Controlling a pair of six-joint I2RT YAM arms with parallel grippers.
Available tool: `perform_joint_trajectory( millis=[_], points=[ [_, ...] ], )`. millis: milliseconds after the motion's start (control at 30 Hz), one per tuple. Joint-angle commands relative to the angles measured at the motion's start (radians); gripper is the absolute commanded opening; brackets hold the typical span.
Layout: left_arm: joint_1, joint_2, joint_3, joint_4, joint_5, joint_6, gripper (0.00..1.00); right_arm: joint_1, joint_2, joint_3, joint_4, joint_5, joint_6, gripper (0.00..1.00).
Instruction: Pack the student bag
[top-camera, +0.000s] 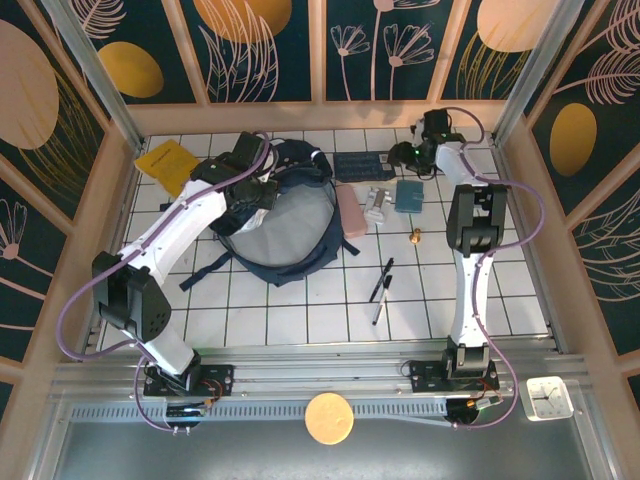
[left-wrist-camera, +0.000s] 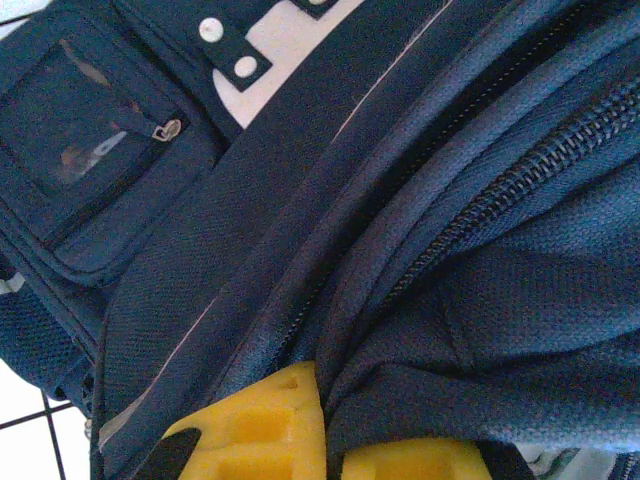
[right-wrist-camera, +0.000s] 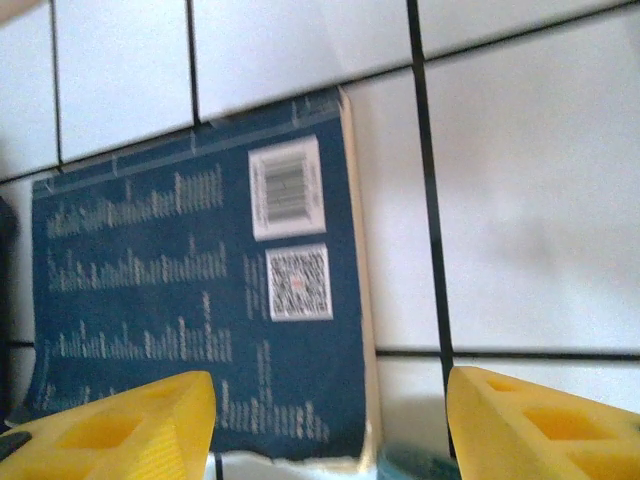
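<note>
Student bag lies on the white tiled table, left of centre toward the far side. Its main compartment is unzipped and gapes up, showing grey lining.

Left gripper is clamped tight on a fold of the student bag's navy fabric beside the zipper. The left wrist view shows the cloth bunched between its yellow fingers. Judgement: it is holding the mouth open.

Right gripper is at the far right with jaws apart and nothing in them. It sits over the right edge of a dark-blue book lying back cover up, barcode and QR code showing.

Step in hand, as a judgement: the pick of the book, first leg of loading it. Loose and unpacked:
- yellow notebook
- pink case
- teal booklet
- two pens

Next move calls for:
- dropping the jaws astride the book's free edge, which lies flat on the tile so a pad likely has to get under it
- closing, lifting, carrying left to the open mouth
- the left grip holding steady meanwhile

Hard to tell:
- the right jaws' height above the book
- both sets of fingertips, cut off at the frame bottoms
- how much fabric the left has caught
- what is inside the bag, if anything
- the book's print, too blurred to read
- what the pale item beside the case and the small brass piece are
</note>
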Motion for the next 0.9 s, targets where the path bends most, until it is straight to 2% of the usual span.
perform_joint_trajectory(
  millis=[0, 133, 367, 467, 533, 567, 733, 867],
  points=[
    [0.011, 0.003, -0.008, 0.019, -0.005, -0.030, 0.00, 0.018, 0.080, 0.086, -0.046, -0.003, -0.031, 0.62],
    [0.011, 0.007, -0.009, 0.020, -0.005, -0.029, 0.00, 0.043, 0.145, 0.157, -0.064, 0.015, -0.049, 0.57],
    [0.010, 0.001, -0.031, 0.015, -0.001, -0.017, 0.00, 0.085, 0.194, 0.175, -0.071, 0.091, -0.059, 0.45],
    [0.011, -0.004, -0.044, 0.016, 0.000, -0.009, 0.00, 0.096, 0.194, 0.153, -0.076, 0.138, -0.063, 0.32],
    [0.010, -0.007, -0.053, 0.019, 0.003, -0.006, 0.00, 0.100, 0.192, 0.144, -0.076, 0.155, -0.062, 0.07],
    [0.011, -0.008, -0.056, 0.021, 0.003, -0.005, 0.00, 0.102, 0.191, 0.142, -0.076, 0.166, -0.062, 0.01],
    [0.011, -0.019, -0.082, 0.033, 0.007, -0.007, 0.00, 0.102, 0.139, 0.089, -0.013, 0.200, -0.035, 0.00],
    [0.011, -0.028, -0.088, 0.035, 0.006, -0.007, 0.00, 0.098, 0.029, -0.010, 0.105, 0.130, 0.017, 0.00]
  ],
)
